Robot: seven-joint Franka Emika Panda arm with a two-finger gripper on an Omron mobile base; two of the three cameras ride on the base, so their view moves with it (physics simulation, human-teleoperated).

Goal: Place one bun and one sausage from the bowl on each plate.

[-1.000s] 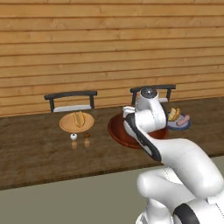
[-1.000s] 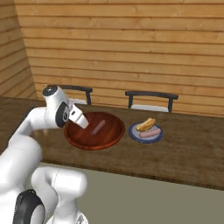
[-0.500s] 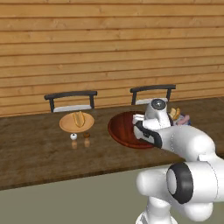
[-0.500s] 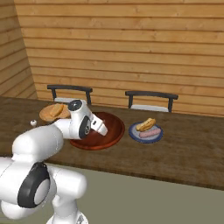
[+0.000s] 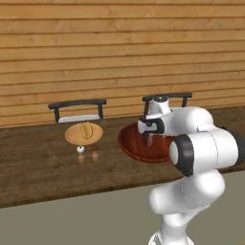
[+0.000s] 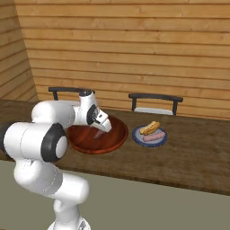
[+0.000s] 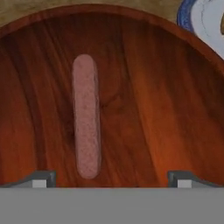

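Spread pincer [image 7: 109, 178] over sausage [image 7: 86, 116], mid-bowl [image 7: 166, 118], rim clear.

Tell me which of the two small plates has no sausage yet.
The tan wooden plate, left of the dark bowl, holds a bun alone. The blue-grey plate holds both bun and sausage.

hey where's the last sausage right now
The sausage lies alone in the dark wooden bowl, directly below the open pincer.
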